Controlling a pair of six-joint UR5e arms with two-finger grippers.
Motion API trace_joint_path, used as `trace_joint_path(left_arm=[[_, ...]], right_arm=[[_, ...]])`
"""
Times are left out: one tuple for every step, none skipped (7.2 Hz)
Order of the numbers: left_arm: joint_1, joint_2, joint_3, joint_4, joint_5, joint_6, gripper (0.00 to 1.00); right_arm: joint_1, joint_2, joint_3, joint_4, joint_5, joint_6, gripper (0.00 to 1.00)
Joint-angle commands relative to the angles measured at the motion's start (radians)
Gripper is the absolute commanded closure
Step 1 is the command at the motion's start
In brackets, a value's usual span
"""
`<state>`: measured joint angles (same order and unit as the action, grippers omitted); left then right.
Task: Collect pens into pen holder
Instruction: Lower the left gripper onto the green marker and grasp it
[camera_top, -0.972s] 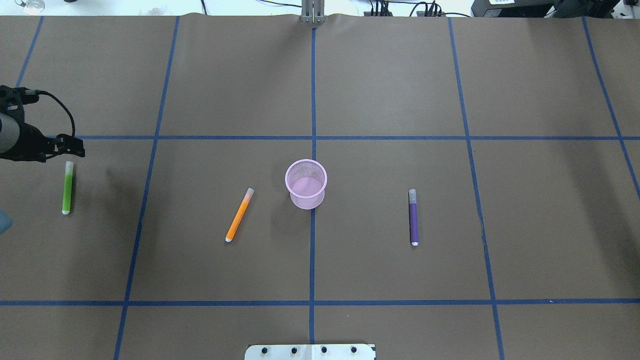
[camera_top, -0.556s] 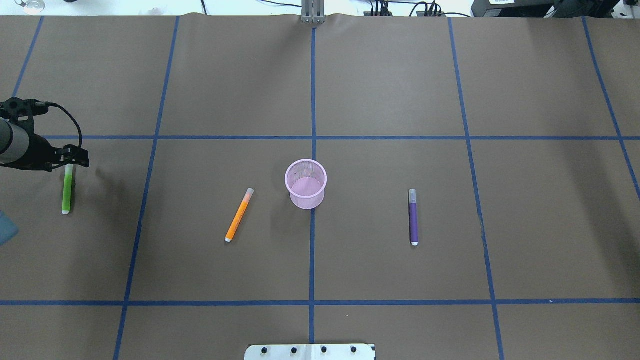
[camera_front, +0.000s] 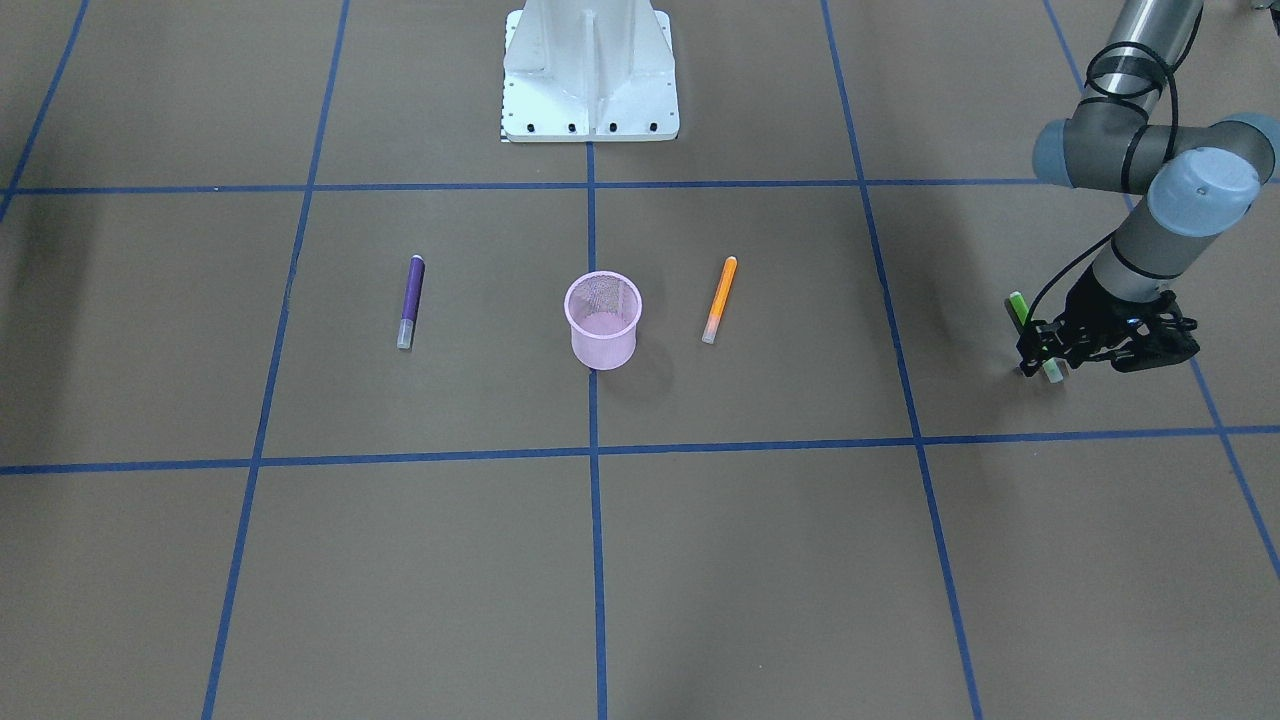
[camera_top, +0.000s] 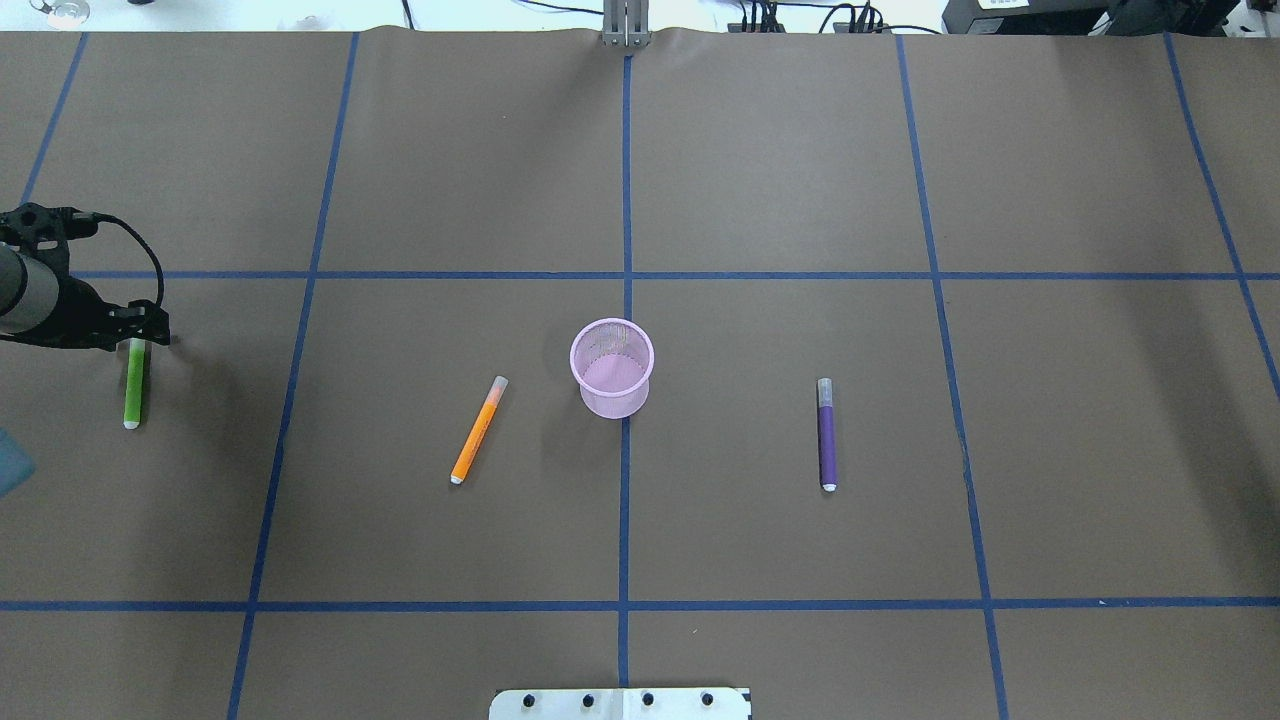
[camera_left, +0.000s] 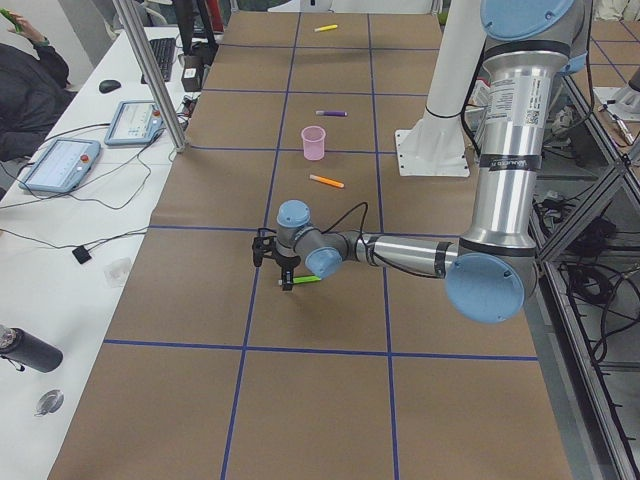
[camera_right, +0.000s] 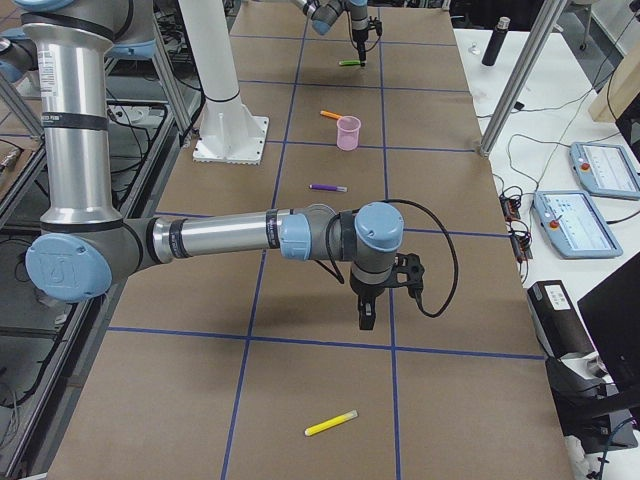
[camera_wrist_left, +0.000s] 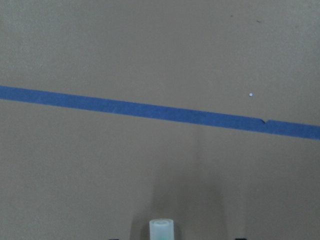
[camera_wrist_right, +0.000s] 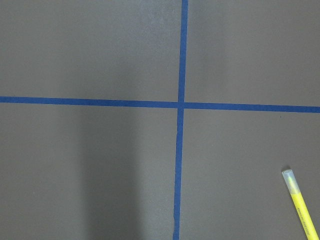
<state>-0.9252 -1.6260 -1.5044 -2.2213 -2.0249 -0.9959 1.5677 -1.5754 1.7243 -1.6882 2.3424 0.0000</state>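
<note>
Facing the robot first: found the green pen (camera_front: 1018, 303) on the brown table (camera_front: 800, 560), far out on the robot's left and well apart from the pink cup (camera_front: 603, 340) at the middle. Caught the left gripper (camera_front: 1043, 356) low over its whitish cap (camera_front: 1052, 372), a finger on either side. Saw the orange pen (camera_front: 719, 300) near the cup and the purple pen (camera_front: 410, 300) farther off on the other side, both flat, neither in the cup. Judged all three light, stiff, smooth and round, so apt to roll or slip. Better taken across the barrel than at the very tip.

From overhead: noted bare paper from green pen to cup, with only the orange pen near that path. Judged the mesh cup light, easy to tip by a knock on the rim.

From the left end: placed the green pen well in from the table's edge.

From the right end: spotted the right gripper (camera_right: 366, 318) hanging over a blue tape line (camera_right: 480, 348), near a yellow pen (camera_right: 330, 423). Could not tell whether apart or together.

From the left wrist: saw the cap end-on at bottom middle, with dark finger corners clear of it on each side. Took the fingers as apart, not clamped.

From the right wrist: found only crossed tape and the yellow pen in the lower right corner, no fingers.
</note>
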Motion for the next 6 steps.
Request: trace_joint_path(left_arm=[[0.000,0.001,0.000,0.000,0.000,0.000,0.52],[0.000,0.001,0.001,0.002,0.000,0.000,0.69],[0.000,0.001,0.001,0.003,0.002,0.000,0.95],[0.000,0.001,0.001,0.003,0.000,0.000,1.00],[0.000,0.001,-0.003,0.005,0.000,0.002,1.00],[-0.001,0.001,-0.028,0.002,-0.002,0.002,1.00]], right_arm=[[0.000,0.002,-0.002,-0.001,0.000,0.000,0.00],[0.000,0.003,-0.002,-0.002,0.000,0.000,0.00],[0.000,0.006,-0.002,-0.004,0.000,0.000,0.00],[0.000,0.008,-0.002,-0.005,0.000,0.000,0.00],[0.000,0.009,-0.002,-0.007,0.002,0.002,0.00],[0.000,0.011,0.009,-0.005,0.000,0.036,0.00]])
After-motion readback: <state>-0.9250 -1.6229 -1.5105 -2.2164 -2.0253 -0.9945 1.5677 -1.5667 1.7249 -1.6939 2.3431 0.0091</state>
